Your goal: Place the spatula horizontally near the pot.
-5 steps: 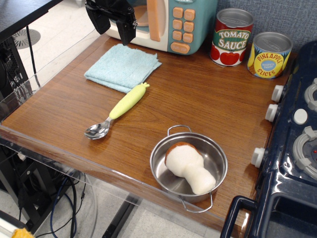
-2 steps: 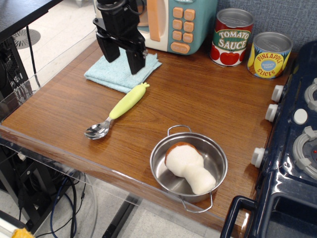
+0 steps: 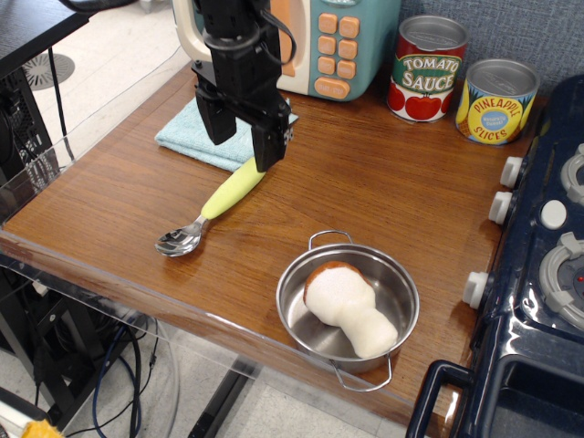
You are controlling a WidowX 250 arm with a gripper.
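Note:
The spatula (image 3: pixel 219 201) lies diagonally on the wooden table, its yellow-green handle pointing up-right and its shiny metal bowl end (image 3: pixel 177 241) at the lower left. My black gripper (image 3: pixel 243 151) is open and hangs just above the top end of the handle, one finger on each side of it, covering the handle's tip. The pot (image 3: pixel 401 301) stands at the front right of the table, a shiny steel pot with two wire loop handles. A white and brown plush mushroom (image 3: pixel 349 308) lies inside it.
A light blue cloth (image 3: pixel 187 132) lies behind the gripper. A toy microwave (image 3: pixel 338 41) stands at the back, with a tomato sauce can (image 3: pixel 427 69) and a pineapple slices can (image 3: pixel 495 102) to its right. A dark blue toy stove (image 3: pixel 547 265) borders the right side.
My gripper has come down and forward from the back left, over the cloth, to just above the spatula's handle end. The spatula and pot have not moved.

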